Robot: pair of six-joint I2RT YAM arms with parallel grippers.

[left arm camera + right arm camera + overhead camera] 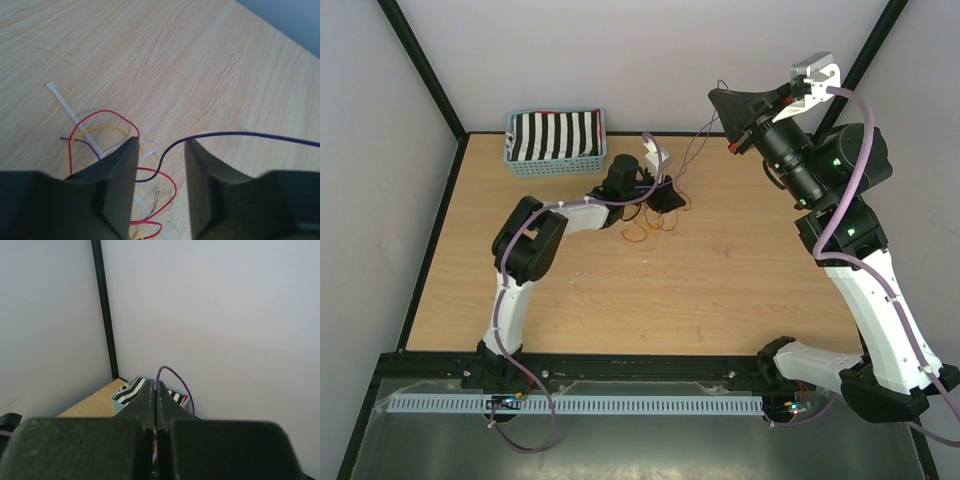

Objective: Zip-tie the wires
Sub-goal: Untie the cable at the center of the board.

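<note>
Here the right gripper's (155, 390) jaws clamped a purple strand (240, 134), raised taut, we judged, for gathering. The left gripper's (161, 145) jaws stood apart astride it, over the wires (102, 112) on the table (175, 60).

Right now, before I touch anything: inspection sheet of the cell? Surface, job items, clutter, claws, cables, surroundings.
Surface: wooden table, pale grain.
Job's things: wires, red and yellow loops lying loose on the table; white zip tie flat, partly under them; purple wire stretched up off the pile.
Clutter: blue basket at the far left, striped cloth inside.
Claws: left claw low over the wires, jaws apart, purple wire running between them; right claw raised, shut on the purple wire.
Cables: thick purple arm cable loops off the left base.
Surroundings: pale walls, black frame post.
</note>
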